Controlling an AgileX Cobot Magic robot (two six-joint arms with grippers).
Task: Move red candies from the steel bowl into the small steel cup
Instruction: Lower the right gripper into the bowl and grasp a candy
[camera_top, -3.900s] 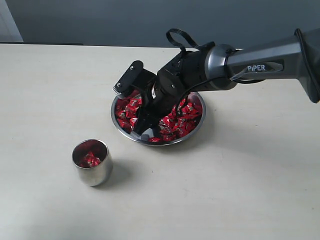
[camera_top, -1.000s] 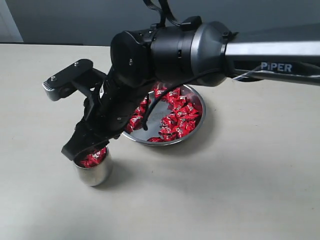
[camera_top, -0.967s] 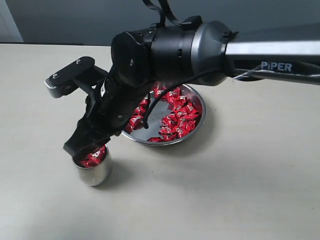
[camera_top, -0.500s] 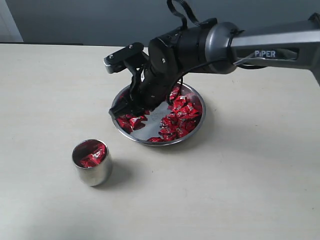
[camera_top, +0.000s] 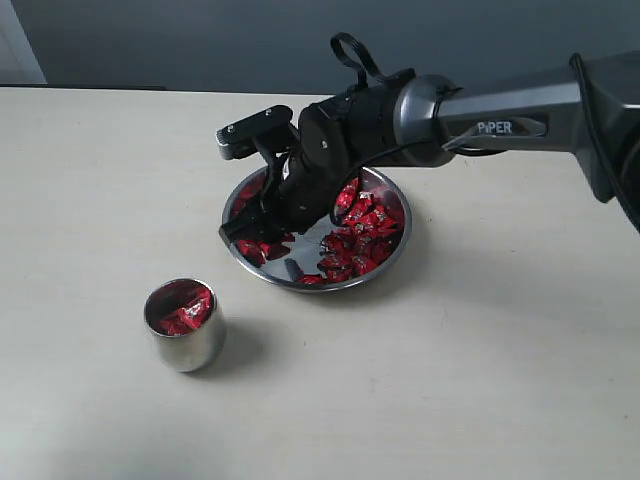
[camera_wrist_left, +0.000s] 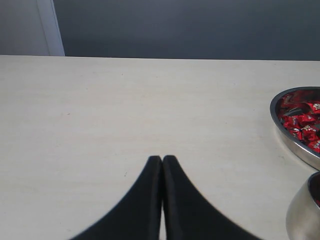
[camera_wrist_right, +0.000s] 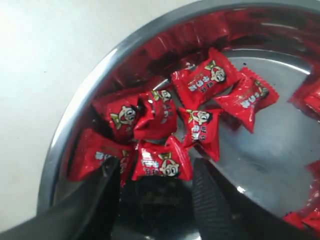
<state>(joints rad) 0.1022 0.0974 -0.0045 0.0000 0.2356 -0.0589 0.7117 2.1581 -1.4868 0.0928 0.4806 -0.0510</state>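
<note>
The steel bowl sits mid-table with red candies mostly heaped on its right side. The small steel cup stands in front and to the left, with red candies inside. My right gripper is open at the bowl's left edge. In the right wrist view its fingers straddle one candy near the rim, without clamping it. My left gripper is shut and empty over bare table, with the bowl and cup off to its side.
The pale table stretches around the bowl and cup. A dark wall runs behind its far edge. The right arm reaches in from the right, above the bowl.
My right gripper left the spot above the cup, swung back to the bowl and came down open among the candies on its left side. The left gripper shows no change.
</note>
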